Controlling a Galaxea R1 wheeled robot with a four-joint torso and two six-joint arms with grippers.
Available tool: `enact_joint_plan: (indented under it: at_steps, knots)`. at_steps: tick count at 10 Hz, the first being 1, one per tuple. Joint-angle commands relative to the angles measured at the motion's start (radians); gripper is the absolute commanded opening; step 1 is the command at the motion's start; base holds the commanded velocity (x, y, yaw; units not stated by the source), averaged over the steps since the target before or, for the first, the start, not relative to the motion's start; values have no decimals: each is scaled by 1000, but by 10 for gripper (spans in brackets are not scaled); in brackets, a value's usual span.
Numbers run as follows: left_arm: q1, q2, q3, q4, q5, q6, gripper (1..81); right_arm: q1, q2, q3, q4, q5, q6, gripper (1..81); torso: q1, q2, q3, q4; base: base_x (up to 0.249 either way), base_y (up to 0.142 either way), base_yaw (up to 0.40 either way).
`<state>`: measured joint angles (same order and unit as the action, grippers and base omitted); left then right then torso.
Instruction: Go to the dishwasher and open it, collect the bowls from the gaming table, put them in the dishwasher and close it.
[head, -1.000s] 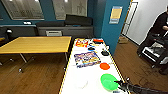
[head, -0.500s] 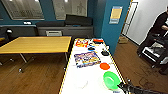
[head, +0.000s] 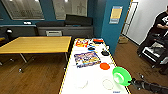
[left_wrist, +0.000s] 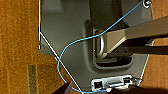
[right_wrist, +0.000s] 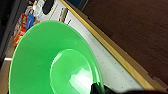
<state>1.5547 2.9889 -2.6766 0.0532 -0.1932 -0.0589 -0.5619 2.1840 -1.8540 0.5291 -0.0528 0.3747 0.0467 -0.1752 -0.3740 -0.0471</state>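
Observation:
The long white gaming table (head: 75, 75) runs away from me in the head view. A light green bowl (head: 121, 76) hangs tilted at its near right edge, and my right gripper (head: 131, 81) is shut on its rim, the arm coming in from the lower right. In the right wrist view the green bowl (right_wrist: 50, 62) looms large over the table's white top (right_wrist: 110, 67), with a dark finger (right_wrist: 98, 88) on its rim. A smaller orange-red bowl (head: 104, 66) lies on the table just beyond. The dishwasher is out of view.
A yellow wood-topped table (head: 37, 43) stands to the left. A colourful printed sheet (head: 87, 59), snack packs (head: 82, 43) and small dark items lie on the white table. A person (head: 160, 27) stands by a rig at the right. The left wrist view looks down at the robot base (left_wrist: 75, 37) and wood floor.
The green bowl has shifted a little to the right, toward the table's edge, with my right gripper on it.

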Motion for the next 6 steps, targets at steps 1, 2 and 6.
enact_joint_plan:
  at_steps: [1, 2, 6]
  knots:
    - [-12, -5, 12, 11, 58, -4, 811, 130, -443, 366, -166, -284, -13, 10, 0, 0, 0, 0, 0, 0, 0]
    - [-12, -7, 12, 11, 55, -4, 811, 76, -521, 447, -166, -308, -17, 10, 0, 0, 0, 0, 0, 0, 0]
    - [-21, -118, 184, 11, 54, -4, 811, -332, -701, 719, -73, -96, -197, 10, 0, 0, 0, 0, 0, 0, 0]
